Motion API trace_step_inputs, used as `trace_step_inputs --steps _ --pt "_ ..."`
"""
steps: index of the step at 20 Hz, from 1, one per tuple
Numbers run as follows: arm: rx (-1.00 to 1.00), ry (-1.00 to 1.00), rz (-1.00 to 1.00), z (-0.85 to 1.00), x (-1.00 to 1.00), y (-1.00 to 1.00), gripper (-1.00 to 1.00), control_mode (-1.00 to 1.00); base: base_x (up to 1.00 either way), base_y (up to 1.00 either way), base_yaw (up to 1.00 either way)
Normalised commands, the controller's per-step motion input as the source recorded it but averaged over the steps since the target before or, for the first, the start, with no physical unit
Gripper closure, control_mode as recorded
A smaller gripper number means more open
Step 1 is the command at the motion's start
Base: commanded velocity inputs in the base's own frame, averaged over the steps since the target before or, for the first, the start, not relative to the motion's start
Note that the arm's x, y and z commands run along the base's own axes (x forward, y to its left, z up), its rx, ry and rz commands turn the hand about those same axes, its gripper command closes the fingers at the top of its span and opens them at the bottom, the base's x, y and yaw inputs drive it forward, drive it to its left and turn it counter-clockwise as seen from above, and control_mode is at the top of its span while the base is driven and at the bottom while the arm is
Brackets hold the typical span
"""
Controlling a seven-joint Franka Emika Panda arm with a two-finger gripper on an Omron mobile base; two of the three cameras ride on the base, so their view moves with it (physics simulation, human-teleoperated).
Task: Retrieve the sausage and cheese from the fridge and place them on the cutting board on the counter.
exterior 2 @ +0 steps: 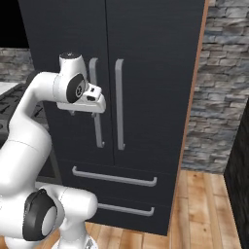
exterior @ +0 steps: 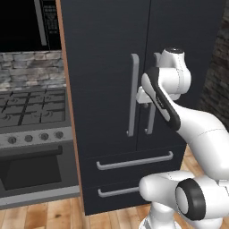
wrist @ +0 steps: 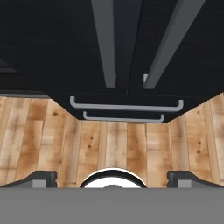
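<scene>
White arm (exterior: 201, 129), dark joint bands

Grey stove (exterior: 31, 134) with black grates stands left, its oven door shut. Stone-brick wall (exterior 2: 214, 92) is at right. Wooden plank floor (wrist: 113, 144) lies below.

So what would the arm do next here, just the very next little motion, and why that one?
Probably tilt the open gripper up and ease it toward one of the fridge door handles. Both doors are shut, so nothing inside can be reached. The hand hangs close in front of the handles, but the hand view looks down at the drawers and wooden floor, with nothing between the fingertips.
</scene>
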Motion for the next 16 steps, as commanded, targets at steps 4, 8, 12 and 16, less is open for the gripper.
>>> trace_step_inputs --steps 4,8,12,16 --pt "0.00 0.00 0.00 -0.03 -0.03 0.00 -1.00 -1.00 0.00 0.00 0.00" --pt "0.00 -0.15 -0.01 -0.18 0.16 0.22 -1.00 -1.00 0.00 0.00 0.00" --pt "0.05 -0.32 -0.02 -0.04 0.52 0.34 -1.00 -1.00 0.00 0.00 0.00" --pt "0.03 -0.19 0.00 0.00 0.57 0.29 -1.00 -1.00 0.00 0.00 0.00"
